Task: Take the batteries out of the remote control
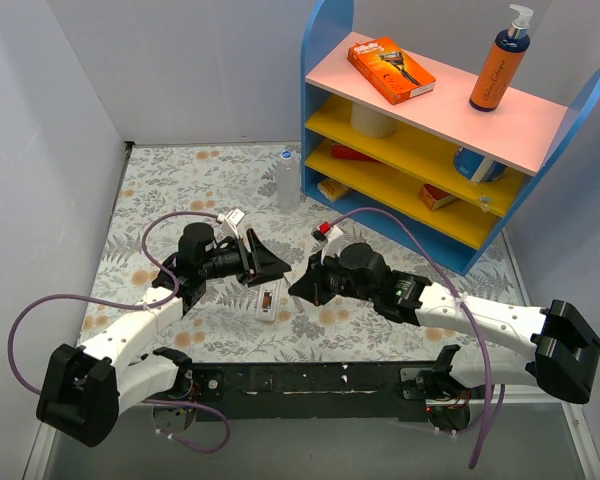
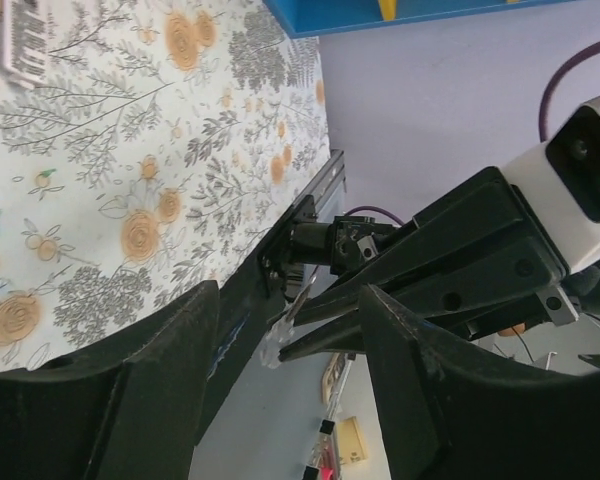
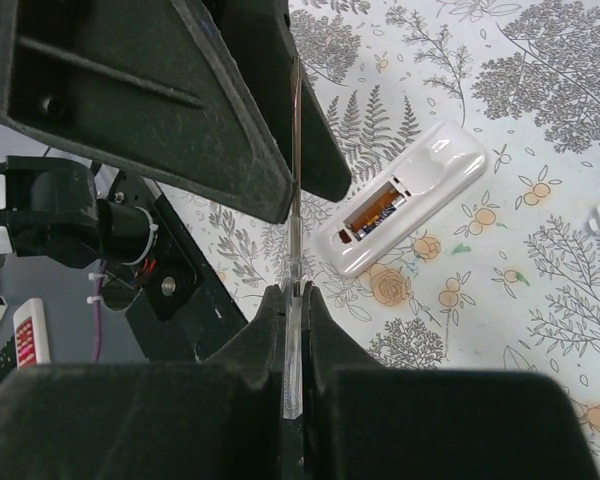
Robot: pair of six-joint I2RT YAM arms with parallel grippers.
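Note:
The white remote control [image 3: 405, 205] lies on the flowered table with its back compartment open, and one battery [image 3: 380, 210] shows in the orange-brown recess. It also lies between the two grippers in the top view [image 1: 269, 300]. My right gripper [image 3: 294, 295] is shut on a thin clear-handled tool [image 3: 294, 330], held above the table right of the remote. The tool's metal shaft [image 3: 294, 150] points up between the fingers [image 3: 180, 100] of my left gripper. My left gripper [image 2: 285, 300] is open and empty, facing the right gripper [image 1: 298, 287] tip to tip.
A blue shelf unit [image 1: 480, 250] with boxes and a pump bottle [image 1: 500, 60] stands at the back right. A clear blue-capped bottle [image 1: 288, 180] stands by the shelf's left end. A small white striped piece [image 2: 25, 40] lies on the table. The table's black front rail [image 1: 310, 380] is just below the grippers.

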